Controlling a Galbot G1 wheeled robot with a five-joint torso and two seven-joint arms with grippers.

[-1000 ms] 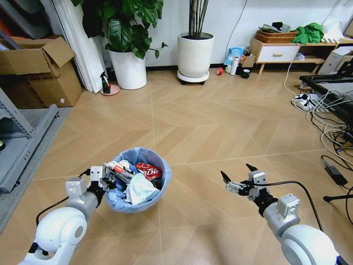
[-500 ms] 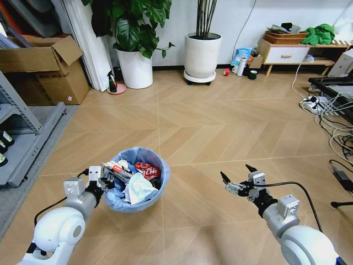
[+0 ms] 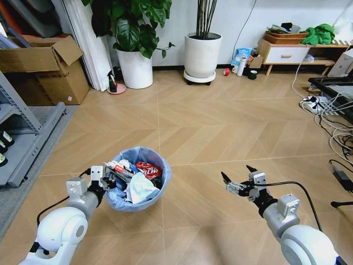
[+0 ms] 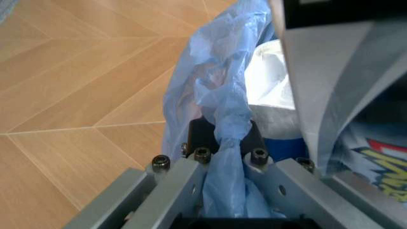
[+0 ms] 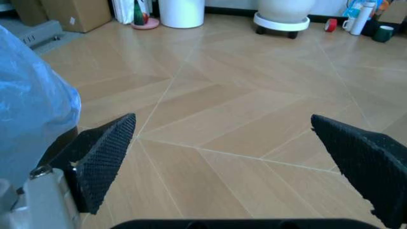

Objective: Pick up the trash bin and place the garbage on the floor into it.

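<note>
While the left gripper has its jaws closed tight on the blue bag at the rim of the bin, the bin sits low on the robot's left side over the floor. The garbage is inside the bin: white paper, a red wrapper and more. The right gripper hangs over bare floor with its jaws wide open, holding nothing.
</note>
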